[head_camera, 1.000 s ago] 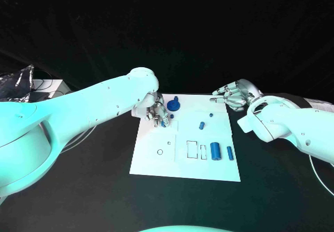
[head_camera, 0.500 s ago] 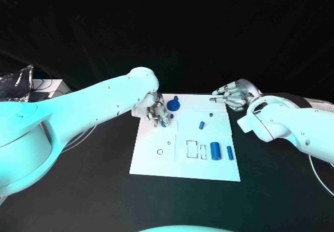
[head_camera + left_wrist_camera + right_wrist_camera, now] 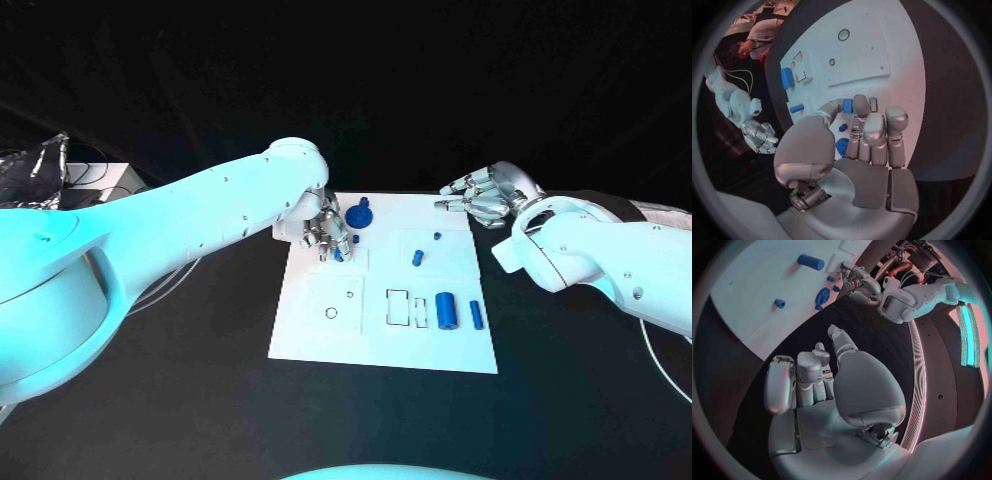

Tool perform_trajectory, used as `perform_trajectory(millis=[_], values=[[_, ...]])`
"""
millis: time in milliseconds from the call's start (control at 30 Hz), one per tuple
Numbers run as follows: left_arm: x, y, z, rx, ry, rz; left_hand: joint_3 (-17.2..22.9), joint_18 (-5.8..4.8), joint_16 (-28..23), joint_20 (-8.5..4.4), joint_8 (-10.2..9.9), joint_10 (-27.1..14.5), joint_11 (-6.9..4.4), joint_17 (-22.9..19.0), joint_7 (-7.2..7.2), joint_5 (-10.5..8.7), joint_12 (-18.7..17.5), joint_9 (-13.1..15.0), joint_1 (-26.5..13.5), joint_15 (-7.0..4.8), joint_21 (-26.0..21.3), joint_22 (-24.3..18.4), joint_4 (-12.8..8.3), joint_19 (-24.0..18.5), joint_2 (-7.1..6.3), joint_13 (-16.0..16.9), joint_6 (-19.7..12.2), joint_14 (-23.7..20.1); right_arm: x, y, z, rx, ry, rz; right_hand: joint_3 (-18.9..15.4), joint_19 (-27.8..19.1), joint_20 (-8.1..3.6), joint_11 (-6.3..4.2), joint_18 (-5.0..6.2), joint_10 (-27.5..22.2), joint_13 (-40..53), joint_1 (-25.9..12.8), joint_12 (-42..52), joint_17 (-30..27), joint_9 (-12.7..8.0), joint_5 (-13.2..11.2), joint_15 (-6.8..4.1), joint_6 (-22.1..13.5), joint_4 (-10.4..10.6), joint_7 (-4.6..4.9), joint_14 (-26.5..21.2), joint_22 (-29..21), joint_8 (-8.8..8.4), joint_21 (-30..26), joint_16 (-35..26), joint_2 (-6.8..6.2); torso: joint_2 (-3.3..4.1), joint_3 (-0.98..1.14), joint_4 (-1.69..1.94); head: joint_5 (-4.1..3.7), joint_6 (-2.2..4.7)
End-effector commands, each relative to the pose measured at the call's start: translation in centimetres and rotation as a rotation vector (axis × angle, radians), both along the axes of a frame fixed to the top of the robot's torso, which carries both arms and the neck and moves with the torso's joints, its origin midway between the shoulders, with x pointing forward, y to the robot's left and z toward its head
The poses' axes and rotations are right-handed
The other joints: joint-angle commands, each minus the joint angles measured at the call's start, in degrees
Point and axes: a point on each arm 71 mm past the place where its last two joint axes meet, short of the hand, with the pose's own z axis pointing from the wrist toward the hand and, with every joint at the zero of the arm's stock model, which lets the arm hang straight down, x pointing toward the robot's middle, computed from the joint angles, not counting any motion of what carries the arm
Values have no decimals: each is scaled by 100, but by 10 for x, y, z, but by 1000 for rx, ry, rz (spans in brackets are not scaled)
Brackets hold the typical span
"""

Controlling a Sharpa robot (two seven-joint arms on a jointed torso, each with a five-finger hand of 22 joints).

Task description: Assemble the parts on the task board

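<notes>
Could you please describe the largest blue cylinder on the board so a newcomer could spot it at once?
Find the white task board mid-table, then its near right part. The largest blue cylinder lies there beside a thinner blue rod, and is clearly fatter.

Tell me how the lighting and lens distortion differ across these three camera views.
Head view: cyan light tints both arms, and the task board keeps straight edges against a black table. Left wrist view: fisheye bends the board's edge, pinkish light falls on the left hand. Right wrist view: same curved distortion, with the right hand evenly lit.
</notes>
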Motion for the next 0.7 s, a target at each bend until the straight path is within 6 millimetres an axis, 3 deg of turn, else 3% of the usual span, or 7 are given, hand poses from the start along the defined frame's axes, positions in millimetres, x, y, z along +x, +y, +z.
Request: perform_trajectory(millis=[33, 500, 700], values=[[-2, -2, -6, -3, 16, -3, -160, -9, -13, -6, -21, -4, -79, 4, -157, -27, 33, -22, 182, -4, -38, -3, 68, 15, 167, -12, 148, 1, -1, 2, 0, -7, -7, 21, -9, 373, 8, 0, -19, -40, -7, -38, -19, -6, -6, 9, -6, -6, 26, 35, -2, 1063, -27, -34, -29, -3, -5, -2, -2, -7, -4], [-1, 0, -6, -1, 12, 4, -1188, -24, 2, -21, -11, -1, -79, 15, -176, -57, 88, -42, 238, -6, -50, 29, 470, 41, 324, -51, 207, 5, -1, 2, 1, -6, -9, 22, -9, 373, 8, 0, -19, -40, -7, -38, -19, -6, -6, 9, -6, -6, 26, 35, -2, 1063, -27, -34, -29, -3, -3, -5, 4, -13, -2], [0, 3, -6, 5, 6, 9, -1485, -24, 11, -24, -16, -5, -76, 21, -179, -55, 97, -47, 326, -11, -56, 40, 524, 47, 414, -65, 207, 9, -1, 2, 1, -6, -10, 22, -10, 373, 8, -1, -20, -39, -9, -31, -21, -8, -6, 8, -6, -5, 21, 34, -4, 1063, -26, -33, -32, -8, -2, -9, 2, -12, -8]])
